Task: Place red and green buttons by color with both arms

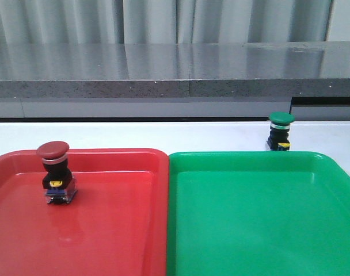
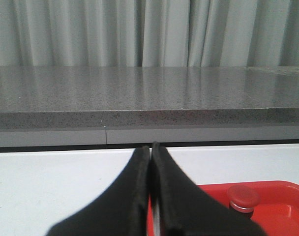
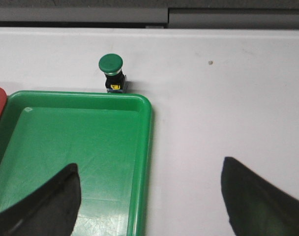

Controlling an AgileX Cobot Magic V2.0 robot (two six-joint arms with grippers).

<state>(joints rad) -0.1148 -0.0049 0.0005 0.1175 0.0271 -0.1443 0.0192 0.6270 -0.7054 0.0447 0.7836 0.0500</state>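
since the red button is already standing upright inside the red tray, near that tray's far left corner, that half of the sort is looking done; the green button is sitting upright on the white table just beyond the far rim of the green tray, toward its far right corner, outside it and close to or touching the rim, so it is not yet sorted; the left gripper is showing its fingers pressed together with nothing between them, hovering near the red tray, probably because its job is finished; the right gripper is holding its fingers spread wide over the green tray's right edge, facing the green button, likely readying to reach for it; neither arm is showing in the front view.
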